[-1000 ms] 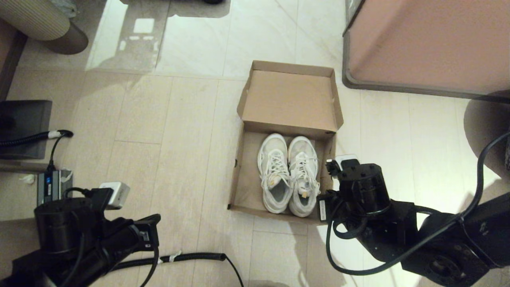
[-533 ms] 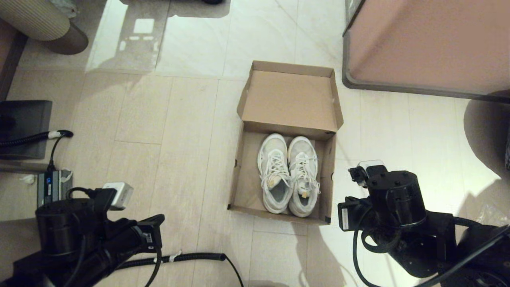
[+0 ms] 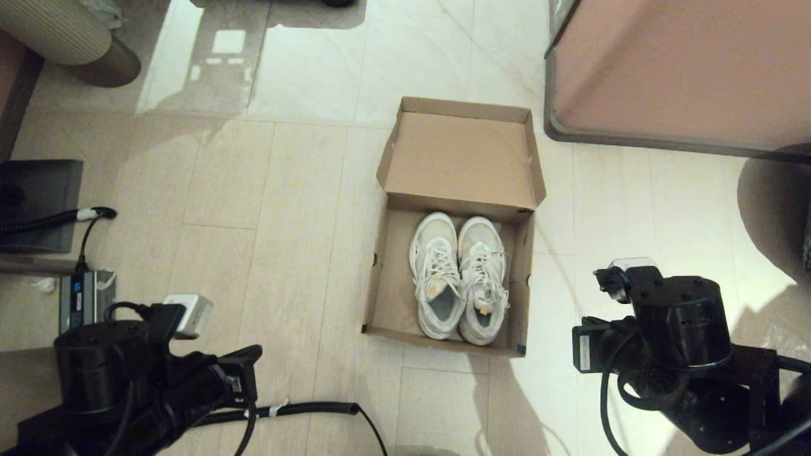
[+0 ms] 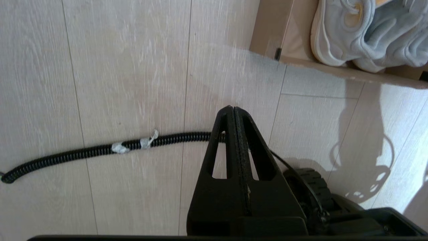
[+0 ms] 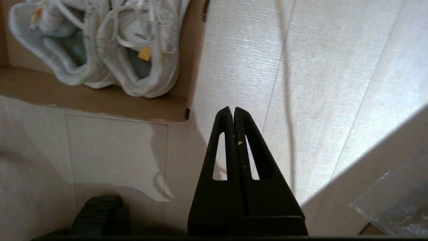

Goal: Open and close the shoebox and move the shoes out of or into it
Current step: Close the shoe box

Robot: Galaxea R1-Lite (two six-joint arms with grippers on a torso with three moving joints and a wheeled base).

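Note:
The brown cardboard shoebox sits open on the floor, its flap lid folded back on the far side. Both white lace-up sneakers lie side by side inside it, heels toward me. The right wrist view shows the shoes and the box's near corner. My right gripper is shut and empty, over bare floor to the right of the box. My left gripper is shut and empty, high at the near left, with the shoes' heels in the corner of its view.
A large pinkish-brown cabinet with a grey rim stands at the far right behind the box. A black coiled cable lies on the floor near the left arm. A dark unit and a small power box sit at the left.
My right arm has drawn back from the box's right wall, moving right and toward me. The left arm, box and shoes have stayed put.

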